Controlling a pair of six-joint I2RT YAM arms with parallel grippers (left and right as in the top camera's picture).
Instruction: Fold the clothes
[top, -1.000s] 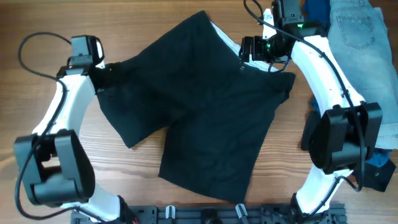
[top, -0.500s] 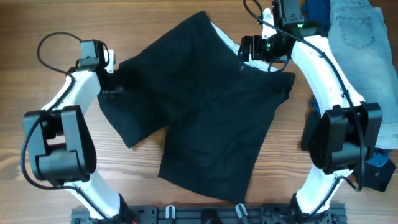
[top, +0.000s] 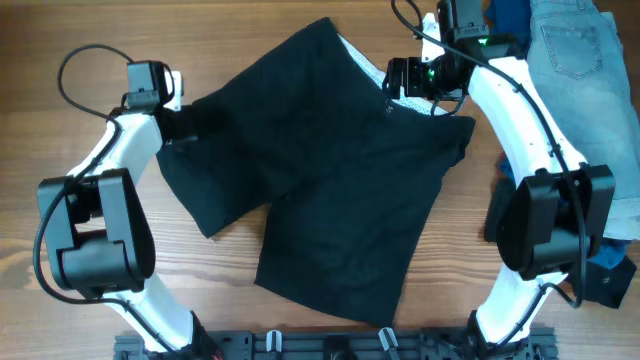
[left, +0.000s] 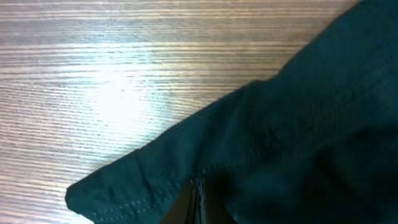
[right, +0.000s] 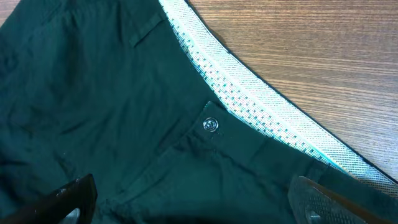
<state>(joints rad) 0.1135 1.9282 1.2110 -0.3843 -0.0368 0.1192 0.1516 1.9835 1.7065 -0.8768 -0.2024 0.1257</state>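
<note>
black shorts (top: 340, 180) are lying spread at bench (top: 60, 30) centre. left end effector (left: 198, 200) is closing tight, apparently pinching leg hem (left: 124, 186) at 9 o'clock; right end effector (right: 196, 196) is hovering spread over waistband button (right: 211, 124), 1 o'clock.

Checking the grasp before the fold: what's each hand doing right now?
Left hand: closed, pinching the edge of the black shorts.
Right hand: open over the waistband, holding nothing.
</note>
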